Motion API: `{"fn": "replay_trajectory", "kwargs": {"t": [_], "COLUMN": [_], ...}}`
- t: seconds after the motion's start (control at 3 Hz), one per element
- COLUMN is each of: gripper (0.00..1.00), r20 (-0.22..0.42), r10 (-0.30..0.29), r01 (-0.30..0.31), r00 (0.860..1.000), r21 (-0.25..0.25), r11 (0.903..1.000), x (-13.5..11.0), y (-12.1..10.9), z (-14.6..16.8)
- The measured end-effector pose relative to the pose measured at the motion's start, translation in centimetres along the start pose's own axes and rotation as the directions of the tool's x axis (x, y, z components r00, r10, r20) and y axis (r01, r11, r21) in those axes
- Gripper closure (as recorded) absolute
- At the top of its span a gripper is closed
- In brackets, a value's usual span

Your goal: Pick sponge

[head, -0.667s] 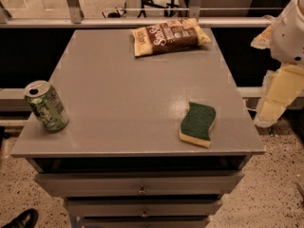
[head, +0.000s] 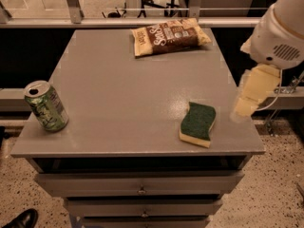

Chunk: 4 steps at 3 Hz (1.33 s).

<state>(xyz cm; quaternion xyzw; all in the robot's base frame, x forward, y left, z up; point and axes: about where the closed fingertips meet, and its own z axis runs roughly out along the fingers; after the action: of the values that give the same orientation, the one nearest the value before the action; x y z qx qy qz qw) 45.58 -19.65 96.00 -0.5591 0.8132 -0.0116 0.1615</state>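
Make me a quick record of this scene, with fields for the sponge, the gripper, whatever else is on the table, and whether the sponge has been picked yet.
sponge: lying flat, green side up, near the table's front right corner
gripper: by the table's right edge, right of the sponge, apart from it
other items: green soda can at front left; snack bag at the back
below table top: drawers
task state: sponge not yet picked

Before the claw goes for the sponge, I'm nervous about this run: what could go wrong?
The sponge lies near the table's front edge, so a nudge might slide it off. The claw hangs by the table's right edge, apart from the sponge; coming in low, it might clip that edge.
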Motion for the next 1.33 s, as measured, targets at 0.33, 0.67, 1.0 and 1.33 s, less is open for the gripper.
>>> {"fn": "replay_trajectory", "kwargs": {"t": [0.33, 0.67, 1.0, 1.33], "gripper": [0.0, 0.0, 0.0, 0.0], "r20": [0.024, 0.039, 0.039, 0.029], "r10": [0.13, 0.267, 0.356, 0.398], "r01": [-0.129, -0.264, -0.352, -0.395], "r00": [0.991, 0.963, 0.934, 0.917], "r21": [-0.045, -0.071, -0.077, -0.071], "r11": [0.9906, 0.962, 0.9327, 0.9158], "x": [-3.0, -5.4, -5.8, -5.3], "y": [0.1, 1.6, 3.6, 5.0], "z": [3.6, 6.2, 8.1, 10.0]}}
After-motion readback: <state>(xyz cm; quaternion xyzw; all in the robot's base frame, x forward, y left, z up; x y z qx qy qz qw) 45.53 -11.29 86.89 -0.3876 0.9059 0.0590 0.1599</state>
